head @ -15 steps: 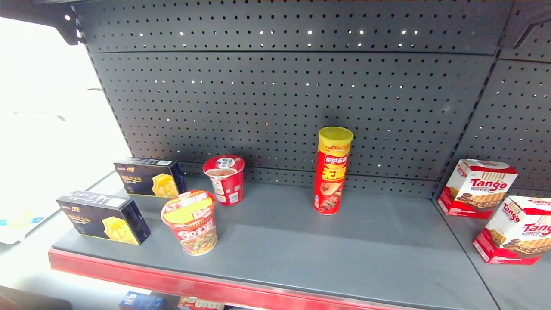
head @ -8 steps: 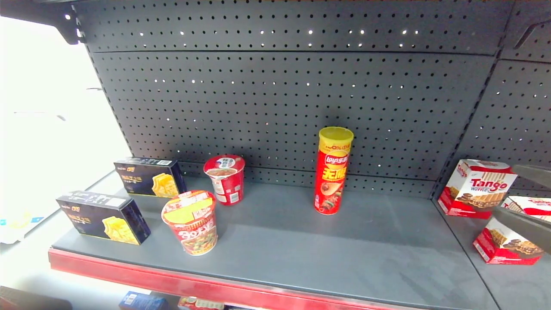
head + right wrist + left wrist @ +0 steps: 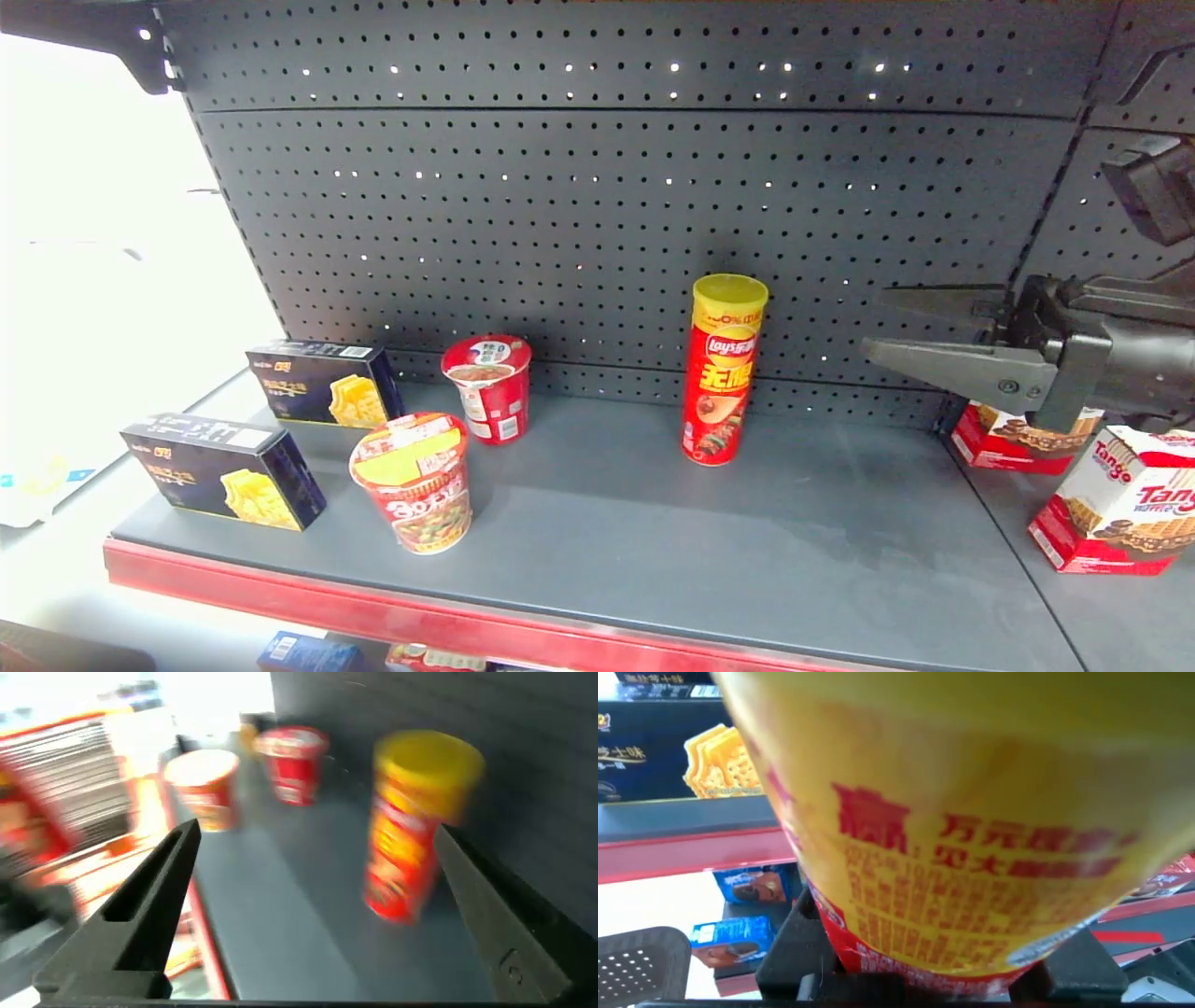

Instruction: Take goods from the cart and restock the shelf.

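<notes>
Lower left on the shelf sit a dark box and a noodle cup. The chips can stands upright at centre. Right of it, apart, the right gripper gapes wide. The left gripper clasps a yellow tub.

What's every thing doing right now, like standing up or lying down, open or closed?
chips can: standing upright, lid on.
red noodle cup: upright, sealed.
front noodle cup: upright, sealed.
back dark box: standing on its long edge, closed.
front dark box: standing on its long edge, closed.
front wafer box: closed.
back wafer box: partly hidden behind the right gripper.
right gripper: jaws open, empty.
yellow cup: held in the left gripper.
</notes>
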